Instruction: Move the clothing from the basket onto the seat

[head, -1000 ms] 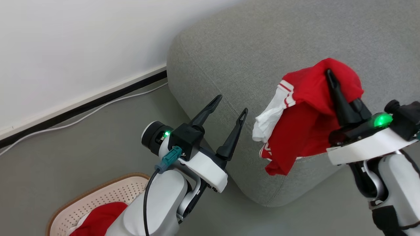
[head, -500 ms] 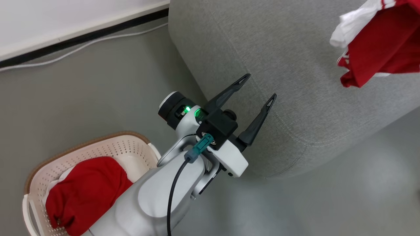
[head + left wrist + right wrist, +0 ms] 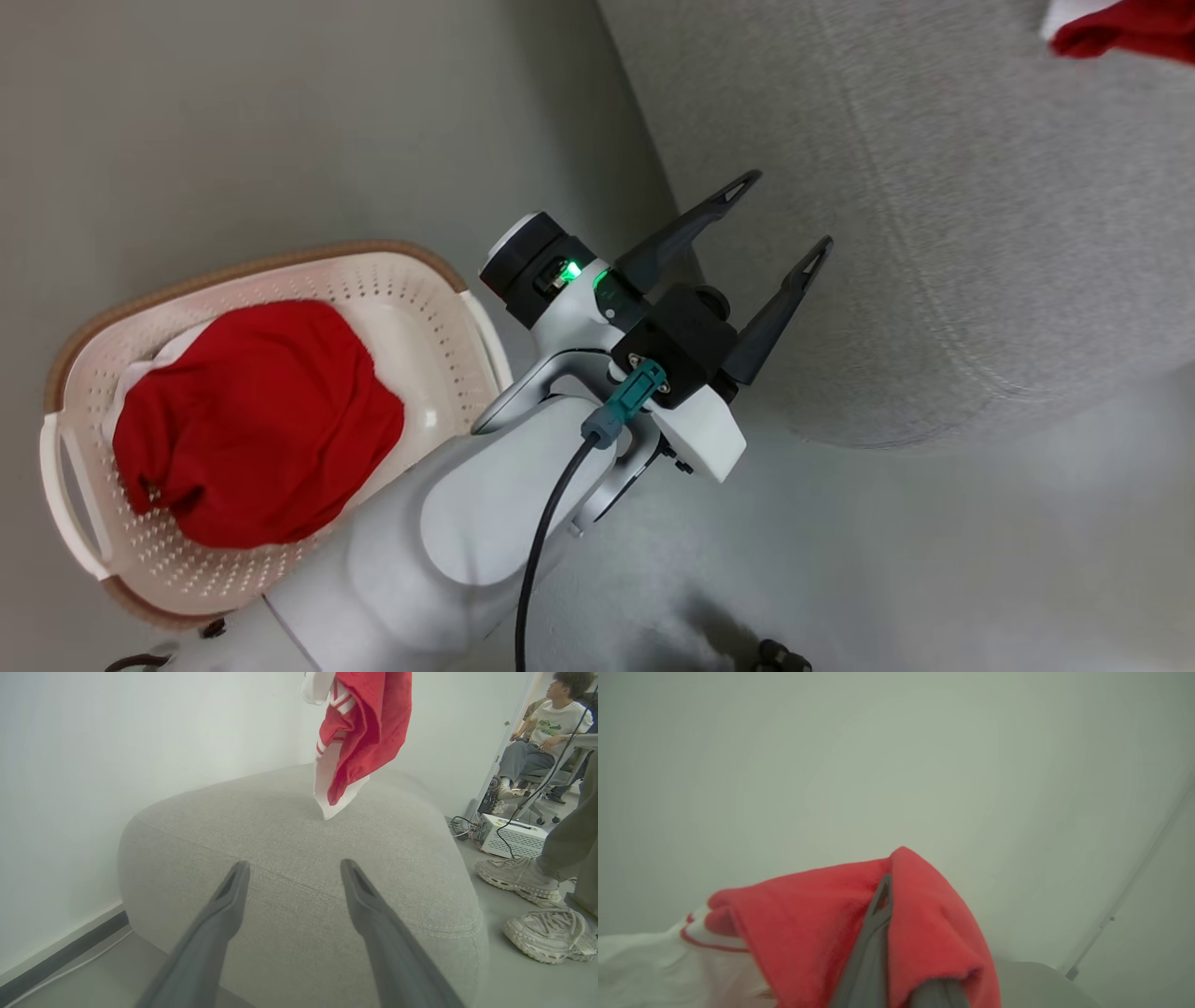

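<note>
The robot's left arm (image 3: pixel 420 569): white shell, black hardware.
The left gripper (image 3: pixel 789 209) has two long, tapering dark fingers (image 3: pixel 695 222) with slotted tips on a black block (image 3: pixel 686 336) and white bracket (image 3: pixel 707 436); behind sit a black wrist cuff (image 3: pixel 519 261) with green lights (image 3: pixel 569 273), a teal connector (image 3: pixel 627 401) feeding a black cable (image 3: pixel 546 523), and a smooth pale forearm (image 3: pixel 485 495).

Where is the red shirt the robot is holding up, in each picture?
Head view: the shirt peeks in at the top right corner.
Left wrist view: top middle, hanging above the sofa.
Right wrist view: bottom middle, wrapped round the right gripper.
Shared landmark: the grey sofa, under it in head and left wrist views.
</note>
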Controlling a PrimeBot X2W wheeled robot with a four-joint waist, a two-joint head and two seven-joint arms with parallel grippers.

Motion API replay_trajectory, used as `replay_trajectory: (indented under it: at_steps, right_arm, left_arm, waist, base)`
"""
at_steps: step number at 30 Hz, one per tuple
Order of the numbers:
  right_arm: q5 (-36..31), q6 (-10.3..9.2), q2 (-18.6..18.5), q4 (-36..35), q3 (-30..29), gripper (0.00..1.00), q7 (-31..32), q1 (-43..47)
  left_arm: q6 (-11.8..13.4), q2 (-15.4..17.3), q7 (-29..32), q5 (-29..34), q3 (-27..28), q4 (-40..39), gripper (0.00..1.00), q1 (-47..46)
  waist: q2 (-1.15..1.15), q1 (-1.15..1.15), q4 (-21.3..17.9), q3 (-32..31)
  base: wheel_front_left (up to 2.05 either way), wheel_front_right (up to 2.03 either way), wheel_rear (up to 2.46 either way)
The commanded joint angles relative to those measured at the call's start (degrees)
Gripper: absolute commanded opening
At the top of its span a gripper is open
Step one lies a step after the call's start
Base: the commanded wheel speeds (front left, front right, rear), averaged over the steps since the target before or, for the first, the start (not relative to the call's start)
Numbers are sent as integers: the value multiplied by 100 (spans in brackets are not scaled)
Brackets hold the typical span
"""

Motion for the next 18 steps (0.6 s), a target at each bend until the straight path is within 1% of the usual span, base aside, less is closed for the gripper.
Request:
replay_trajectory:
  at_steps: [1, 8, 12, 16, 18]
  right_arm:
    - [-94, 17, -324, 103, -103, 0, -34, -118]
    - [-366, 17, -667, 961, -513, 0, -34, -630]
    - [-444, 17, -805, 1479, -1007, 0, -34, -880]
    - [-445, 17, -862, 1941, -1496, 0, -34, -1038]
    - [-475, 17, -869, 2094, -1639, 0, -34, -1047]
  left_arm:
    - [99, -45, -27, -32, 49, -155, 100, -213]
    - [238, -45, -27, -45, -192, -314, 100, -394]
    - [330, -45, -27, -82, -324, -420, 100, -462]
    - [421, -45, -27, -129, -431, -476, 100, -480]
    - [462, -45, -27, -145, -467, -492, 100, -492]
  waist:
    - [0, 0, 227, 254]
    - [0, 0, 557, 557]
    - [0, 0, 750, 691]
    - [0, 0, 906, 790]
    - [0, 0, 964, 846]
  base:
    - [0, 0, 0]
    - [0, 0, 0]
    - [0, 0, 0]
    - [0, 0, 0]
    - [0, 0, 0]
